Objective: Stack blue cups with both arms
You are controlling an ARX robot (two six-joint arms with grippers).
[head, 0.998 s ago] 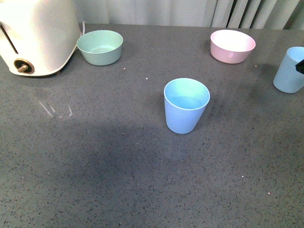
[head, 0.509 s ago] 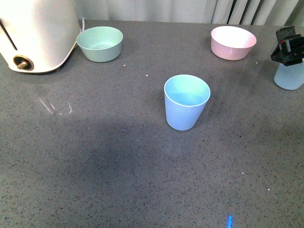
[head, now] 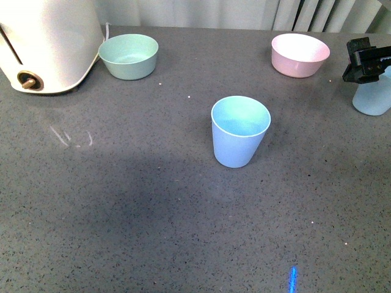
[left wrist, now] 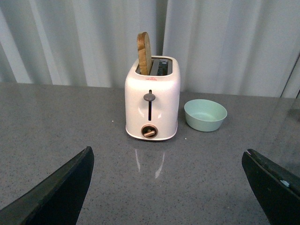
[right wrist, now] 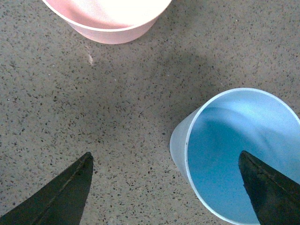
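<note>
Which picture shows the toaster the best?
The left wrist view. There the toaster stands whole, with a slice of bread sticking out of its top. The front view catches only part of it, cut off at the picture's corner. The right wrist view does not show it.

- Centre cup (head: 240,131): light blue, plain; the inside reads slightly turquoise.
- Far-right cup (head: 372,97): light blue, plain; the interior is a brighter blue in the right wrist view.
- Mint-green bowl (head: 129,57), far left: one flat colour, no pattern.
- Pink bowl (head: 300,56), far right: pale pink, whiter inside.
- Toaster (left wrist: 152,105), far left: cream-white, with a copper-coloured knob and a grey lever.
- Toast (left wrist: 144,54): brown, with a darker crust.
- Table (head: 153,213): dark grey with a fine light and dark speckle; small blue glint near the front edge.
- Curtain (left wrist: 70,42): pale grey-white with vertical folds.
- Left gripper (left wrist: 167,151) and right gripper (right wrist: 165,157): black.
</note>
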